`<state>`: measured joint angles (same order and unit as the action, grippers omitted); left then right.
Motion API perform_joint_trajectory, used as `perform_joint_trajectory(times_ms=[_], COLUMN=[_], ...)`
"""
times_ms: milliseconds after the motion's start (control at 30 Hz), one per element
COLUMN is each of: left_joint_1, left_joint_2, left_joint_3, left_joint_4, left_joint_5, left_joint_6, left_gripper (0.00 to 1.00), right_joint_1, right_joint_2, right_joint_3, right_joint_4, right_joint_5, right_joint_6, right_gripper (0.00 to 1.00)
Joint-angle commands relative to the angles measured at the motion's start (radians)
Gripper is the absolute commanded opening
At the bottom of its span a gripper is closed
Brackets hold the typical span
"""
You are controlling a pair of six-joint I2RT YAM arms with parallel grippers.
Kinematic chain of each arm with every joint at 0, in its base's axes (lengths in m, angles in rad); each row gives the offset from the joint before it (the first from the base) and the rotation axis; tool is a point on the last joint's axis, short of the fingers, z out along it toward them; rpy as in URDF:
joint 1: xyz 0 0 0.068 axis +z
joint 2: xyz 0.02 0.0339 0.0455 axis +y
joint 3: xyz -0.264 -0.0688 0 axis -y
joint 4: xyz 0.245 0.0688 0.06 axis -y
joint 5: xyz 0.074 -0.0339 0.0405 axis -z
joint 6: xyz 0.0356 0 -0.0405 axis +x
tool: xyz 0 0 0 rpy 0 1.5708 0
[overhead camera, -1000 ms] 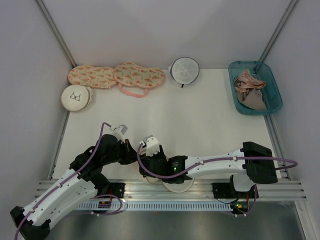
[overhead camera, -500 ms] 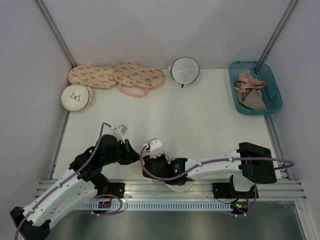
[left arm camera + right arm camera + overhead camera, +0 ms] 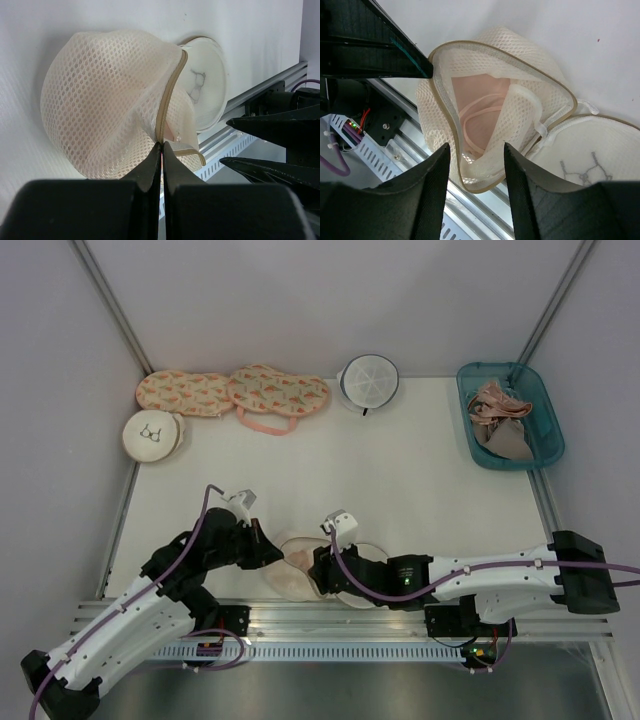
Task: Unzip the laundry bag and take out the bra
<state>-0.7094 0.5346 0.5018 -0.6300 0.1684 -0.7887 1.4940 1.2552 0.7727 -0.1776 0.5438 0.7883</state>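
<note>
The laundry bag [image 3: 520,55] gapes unzipped, left tool [image 3: 161,145] pinching its rim, right tool [image 3: 476,147] spread just above the bra [image 3: 480,95], not yet out.

No legible text, numbers or brand marks in any view. Only sign: a black bra outline drawing [image 3: 584,172] on the laundry bag [image 3: 530,75] flat panel. Same drawing on the round bag [image 3: 153,435], far-left of the table [image 3: 400,480].
</note>
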Motion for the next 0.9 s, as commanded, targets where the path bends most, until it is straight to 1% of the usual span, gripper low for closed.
perform_joint_trajectory(times_ms=[0, 33, 100, 133, 233, 500, 700, 867], left_joint_1=[-0.005, -0.005, -0.005, -0.005, -0.005, -0.005, -0.005, -0.005], left_joint_2=[0.011, 0.01, 0.008, 0.007, 0.004, -0.012, -0.015, -0.007], left_joint_3=[0.03, 0.032, 0.035, 0.034, 0.032, 0.024, 0.009, 0.011], left_joint_4=[0.029, 0.029, 0.029, 0.029, 0.029, 0.026, 0.029, 0.035], left_joint_5=[0.017, 0.017, 0.019, 0.02, 0.02, 0.025, 0.02, 0.02], left_joint_6=[-0.02, -0.02, -0.02, -0.02, -0.021, -0.026, -0.032, -0.029], left_gripper=[0.02, 0.02, 0.02, 0.02, 0.02, 0.02, 0.02, 0.02], right_joint_1=[-0.012, -0.018, -0.037, -0.044, -0.066, -0.067, -0.025, -0.002], right_joint_2=[0.003, 0.012, 0.053, 0.084, 0.148, 0.294, 0.337, 0.435], right_joint_3=[-0.009, -0.004, 0.016, 0.023, 0.049, 0.166, 0.238, 0.319], right_joint_4=[-0.006, -0.023, -0.071, -0.079, -0.056, 0.084, 0.09, 0.081], right_joint_5=[0.013, 0.025, 0.064, 0.07, 0.074, -0.059, -0.093, -0.146], right_joint_6=[0.008, 0.034, 0.055, 0.058, 0.03, -0.06, -0.092, -0.103], right_gripper=[0.51, 0.46, 0.43, 0.4, 0.38, 0.34, 0.34, 0.34])
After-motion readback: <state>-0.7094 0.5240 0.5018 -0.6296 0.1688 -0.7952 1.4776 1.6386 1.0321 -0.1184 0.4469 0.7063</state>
